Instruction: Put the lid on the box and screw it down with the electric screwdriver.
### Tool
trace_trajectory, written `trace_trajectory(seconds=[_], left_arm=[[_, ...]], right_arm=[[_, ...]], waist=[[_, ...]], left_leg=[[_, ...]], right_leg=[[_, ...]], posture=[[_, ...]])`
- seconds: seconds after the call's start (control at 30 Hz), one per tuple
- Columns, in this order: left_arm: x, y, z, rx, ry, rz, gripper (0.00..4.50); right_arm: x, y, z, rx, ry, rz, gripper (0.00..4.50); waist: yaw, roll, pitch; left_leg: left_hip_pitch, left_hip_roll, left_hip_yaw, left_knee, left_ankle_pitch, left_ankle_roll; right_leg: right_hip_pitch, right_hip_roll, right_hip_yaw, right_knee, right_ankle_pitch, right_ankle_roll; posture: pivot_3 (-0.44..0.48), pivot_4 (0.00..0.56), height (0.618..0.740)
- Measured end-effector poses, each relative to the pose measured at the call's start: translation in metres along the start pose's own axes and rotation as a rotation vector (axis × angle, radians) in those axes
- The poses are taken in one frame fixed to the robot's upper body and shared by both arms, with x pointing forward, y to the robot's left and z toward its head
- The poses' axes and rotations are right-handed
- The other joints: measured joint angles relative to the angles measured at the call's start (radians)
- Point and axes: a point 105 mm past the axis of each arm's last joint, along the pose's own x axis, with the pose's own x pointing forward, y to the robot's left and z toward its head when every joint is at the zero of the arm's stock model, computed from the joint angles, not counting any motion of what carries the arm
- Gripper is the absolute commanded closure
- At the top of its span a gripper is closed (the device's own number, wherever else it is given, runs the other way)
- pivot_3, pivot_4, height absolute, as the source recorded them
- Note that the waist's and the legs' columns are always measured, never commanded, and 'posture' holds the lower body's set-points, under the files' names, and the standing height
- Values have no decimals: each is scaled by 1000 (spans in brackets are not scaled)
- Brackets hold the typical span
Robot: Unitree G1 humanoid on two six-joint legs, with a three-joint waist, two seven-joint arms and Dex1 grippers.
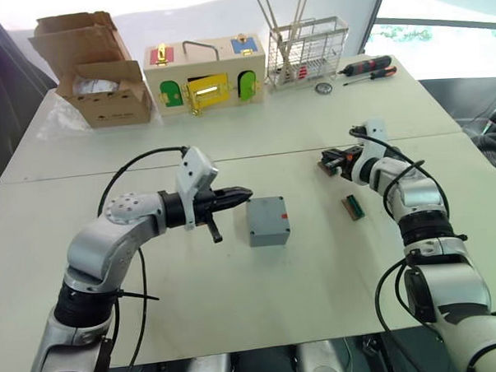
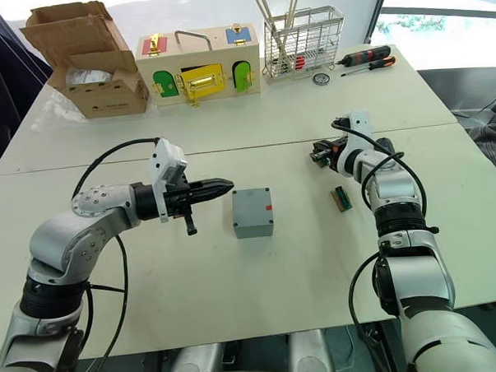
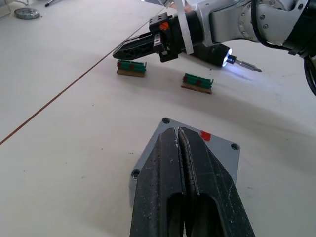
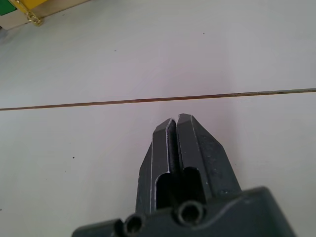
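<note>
The grey box [image 1: 268,222] sits mid-table with a red mark on its side. The lid [image 3: 219,148] lies flat on top of it, corner screw holes showing. My left gripper [image 1: 242,192] is shut and holds nothing, its tips just left of the box and slightly above the lid's edge. My right gripper [image 1: 325,160] is also shut and holds nothing, low over the table to the right of the box, pointing left. In the left wrist view the black electric screwdriver [image 3: 213,52] lies on the table behind the right gripper, its tip light on.
Two small green-and-brown terminal blocks [image 1: 353,207] [image 3: 131,67] lie near the right gripper. Along the far edge stand a cardboard box [image 1: 99,73], a wooden box with coloured latches [image 1: 203,73], a wire basket [image 1: 308,51] and hand screwdrivers [image 1: 368,67].
</note>
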Motion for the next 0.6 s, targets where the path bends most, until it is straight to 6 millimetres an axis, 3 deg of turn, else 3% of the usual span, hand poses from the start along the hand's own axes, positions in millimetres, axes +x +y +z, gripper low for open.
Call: trace_trajectory(seconds=[0.03,0.17,0.6], left_arm=[[0,0,0,-1,1,2,4500],[1,1,-1,3,6,5,4500],[4,-2,-7,-1,16,-5,4500]], right_arm=[[0,0,0,0,0,0,3617],[0,-3,0,4,-3,-22,1632],[0,1,1,22,-9,-11,1632]], waist=[[0,0,0],[0,0,0],[0,0,0]], left_leg=[[0,0,0,0,0,0],[0,0,0,0,0,0],[0,0,0,0,0,0]], right_leg=[[0,0,0,0,0,0],[0,0,0,0,0,0],[0,0,0,0,0,0]], posture=[[0,150,734],[0,150,734],[0,150,734]])
